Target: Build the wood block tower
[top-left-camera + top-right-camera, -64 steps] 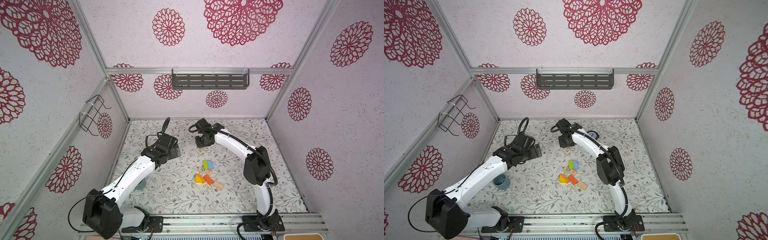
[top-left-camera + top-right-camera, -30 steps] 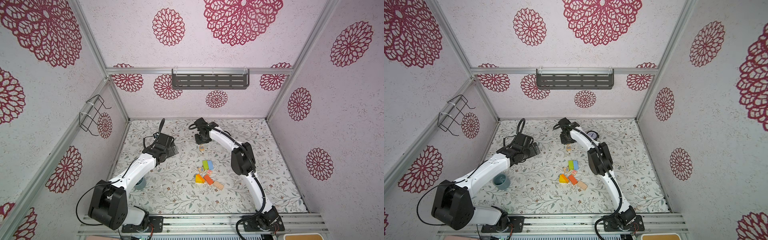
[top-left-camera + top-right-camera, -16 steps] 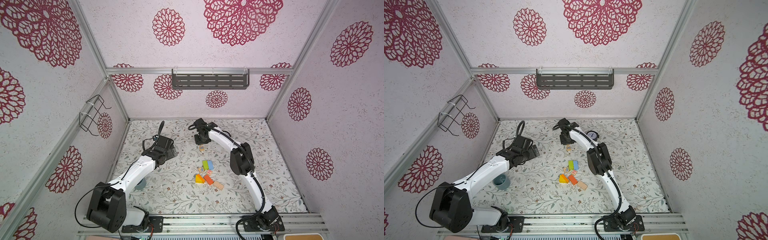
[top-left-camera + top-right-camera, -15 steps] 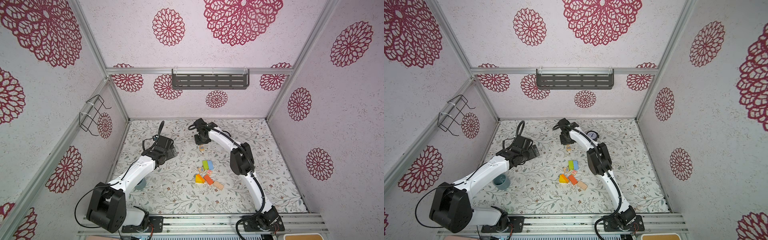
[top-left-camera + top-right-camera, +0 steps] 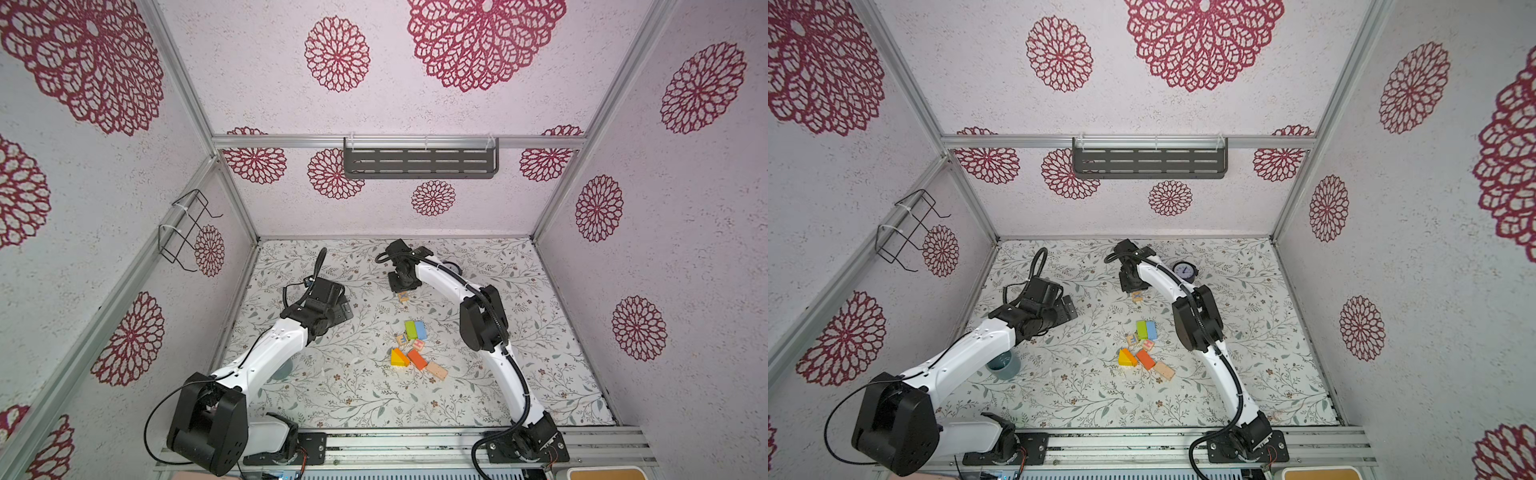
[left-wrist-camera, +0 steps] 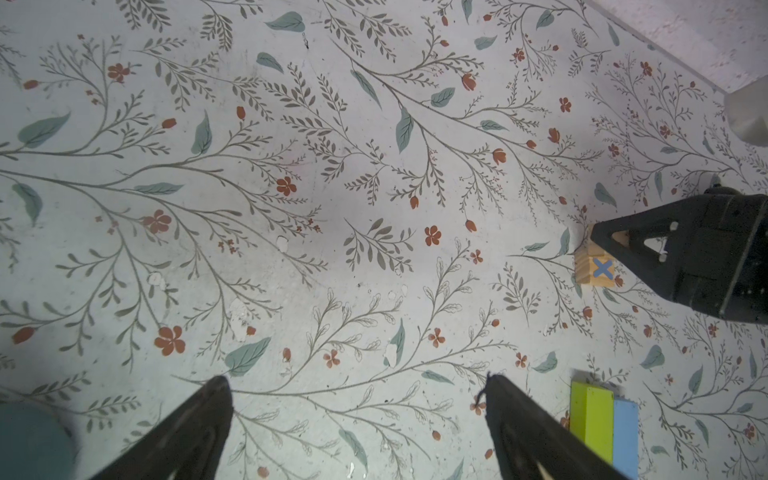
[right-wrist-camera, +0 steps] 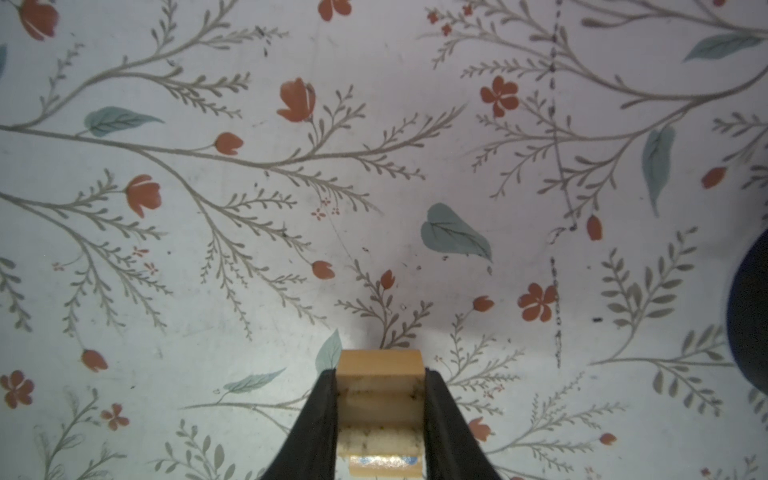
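Note:
My right gripper is shut on a plain natural-wood block, held just over the mat toward the back, next to a cube with a blue cross on its side. The other wood blocks lie flat in a loose cluster mid-mat: a green brick against a blue one, two printed cubes, a yellow wedge, an orange-red brick and a tan brick. No tower shows in any view. My left gripper hangs open and empty over bare mat to the left.
A round black clock stands behind the right arm near the back wall. A teal cup sits under the left arm. A dark shelf hangs on the back wall and a wire basket on the left wall.
Since two seconds ago the right arm's elbow has swung left while its gripper brought the block lower and sideways. The left arm moved its gripper lower and a little sideways.

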`<state>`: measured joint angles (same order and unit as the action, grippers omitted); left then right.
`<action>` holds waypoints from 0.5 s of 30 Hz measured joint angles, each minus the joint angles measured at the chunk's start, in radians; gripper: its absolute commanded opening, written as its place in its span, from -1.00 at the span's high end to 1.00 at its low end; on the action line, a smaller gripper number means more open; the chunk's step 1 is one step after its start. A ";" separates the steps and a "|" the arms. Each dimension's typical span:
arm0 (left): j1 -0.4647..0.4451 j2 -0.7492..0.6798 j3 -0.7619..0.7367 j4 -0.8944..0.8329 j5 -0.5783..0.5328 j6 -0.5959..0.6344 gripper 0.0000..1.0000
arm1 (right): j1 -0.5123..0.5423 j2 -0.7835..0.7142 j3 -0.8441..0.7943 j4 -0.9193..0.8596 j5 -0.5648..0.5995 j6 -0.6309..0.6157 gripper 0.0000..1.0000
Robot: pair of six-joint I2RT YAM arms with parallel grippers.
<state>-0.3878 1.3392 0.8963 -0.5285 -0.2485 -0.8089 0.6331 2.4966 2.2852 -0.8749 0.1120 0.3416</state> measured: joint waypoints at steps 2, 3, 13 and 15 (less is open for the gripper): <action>0.000 -0.002 0.000 0.000 0.002 0.000 -0.95 | 0.001 0.000 -0.001 0.001 0.000 0.001 0.35; 0.000 -0.005 -0.001 0.000 0.002 0.000 -0.95 | 0.001 0.000 -0.001 0.001 0.000 0.000 0.35; 0.000 -0.027 -0.001 0.002 0.003 0.000 -0.95 | 0.003 -0.001 -0.001 0.000 0.013 0.003 0.35; 0.000 -0.027 -0.001 0.005 0.005 0.000 -0.95 | 0.006 -0.005 -0.006 0.001 0.019 0.003 0.35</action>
<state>-0.3878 1.3117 0.8955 -0.5236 -0.2436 -0.8085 0.6392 2.4916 2.2787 -0.8742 0.1307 0.3443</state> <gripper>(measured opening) 0.974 0.328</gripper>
